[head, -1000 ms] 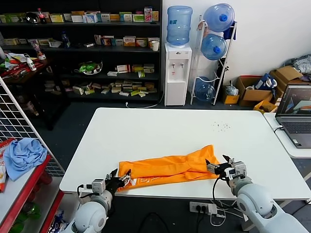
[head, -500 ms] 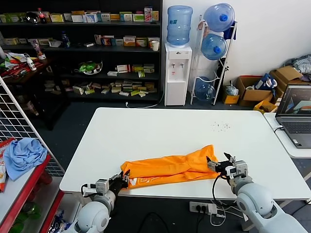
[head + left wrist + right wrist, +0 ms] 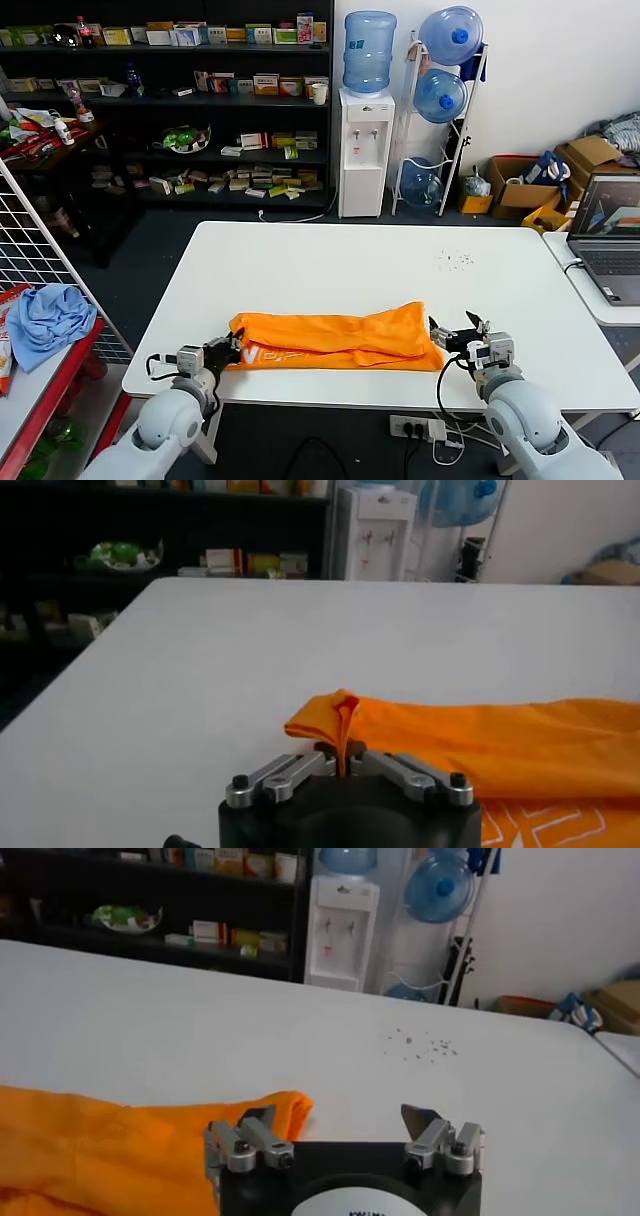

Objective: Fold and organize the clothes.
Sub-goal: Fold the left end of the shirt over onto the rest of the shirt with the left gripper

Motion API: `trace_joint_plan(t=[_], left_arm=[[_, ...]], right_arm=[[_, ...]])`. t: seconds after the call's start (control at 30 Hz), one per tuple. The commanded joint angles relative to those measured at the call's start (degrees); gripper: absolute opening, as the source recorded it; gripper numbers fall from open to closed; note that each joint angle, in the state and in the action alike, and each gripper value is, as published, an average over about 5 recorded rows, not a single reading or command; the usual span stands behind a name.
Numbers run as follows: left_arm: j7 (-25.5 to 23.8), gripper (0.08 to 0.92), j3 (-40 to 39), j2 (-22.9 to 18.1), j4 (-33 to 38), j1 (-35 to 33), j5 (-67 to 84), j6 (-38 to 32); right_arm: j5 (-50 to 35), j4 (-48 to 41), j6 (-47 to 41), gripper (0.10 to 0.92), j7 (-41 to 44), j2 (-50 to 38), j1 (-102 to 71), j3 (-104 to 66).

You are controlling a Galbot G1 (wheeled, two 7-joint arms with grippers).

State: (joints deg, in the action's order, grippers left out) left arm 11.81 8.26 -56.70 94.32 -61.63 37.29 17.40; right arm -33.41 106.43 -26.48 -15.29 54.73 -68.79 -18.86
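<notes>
The orange T-shirt (image 3: 335, 340) lies as a long folded band across the near part of the white table (image 3: 330, 260), with white lettering (image 3: 265, 356) near its left end. My left gripper (image 3: 222, 352) is at that left end, shut on a pinched fold of the orange cloth (image 3: 343, 730); the shirt (image 3: 520, 742) stretches away from it. My right gripper (image 3: 455, 338) sits at the shirt's right end, open. In the right wrist view the shirt's tip (image 3: 285, 1110) lies beside one fingertip (image 3: 252, 1120), and nothing is between the jaws of the right gripper (image 3: 338, 1120).
A laptop (image 3: 610, 235) stands on a side table at the right. A light blue cloth bundle (image 3: 48, 318) rests on a red shelf behind a wire grid at the left. Dark specks (image 3: 455, 262) dot the table's far right. Shelves and a water dispenser (image 3: 365, 150) stand behind.
My left gripper has shut on the shirt's left end and pulled it leftward, drawing the shirt out straighter. The right gripper has stayed open by the right end.
</notes>
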Motion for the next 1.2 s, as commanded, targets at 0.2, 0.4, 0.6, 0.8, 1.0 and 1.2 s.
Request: trace_joint_plan(t=[0.2,0.4,0.6,0.8,1.0,1.2], left_arm=[[-2.2,0.129,1.7,13.6,-8.8,10.3,-3.1,0.9],[-1.2,0.129,2.3,14.8,-3.8,10.0,-0.6,1.9],[3.3,0.129,-0.2,11.3,9.9,7.4,7.1,4.6],[9.0,0.129,-6.1,4.0,15.3,8.5,13.6,6.6],[11.9,0.129,-12.2,-4.0,14.0,10.7,15.0,7.2],[12.6,0.129,-15.8,-12.3,8.4,12.4,12.9,6.8]], right_arm=[[1.8,-0.6,0.7,0.823,0.4,2.7,-0.2,-1.0],[2.0,-2.2,1.3,0.823,0.5,3.1,0.7,-0.4],[3.2,-4.7,2.4,0.823,0.5,4.3,1.6,0.1],[4.5,-6.2,2.9,0.823,0.5,5.7,1.8,-0.2],[4.7,-7.1,2.9,0.823,0.5,6.2,1.9,-1.0],[4.6,-8.0,2.9,0.823,0.7,6.3,2.2,-1.7]])
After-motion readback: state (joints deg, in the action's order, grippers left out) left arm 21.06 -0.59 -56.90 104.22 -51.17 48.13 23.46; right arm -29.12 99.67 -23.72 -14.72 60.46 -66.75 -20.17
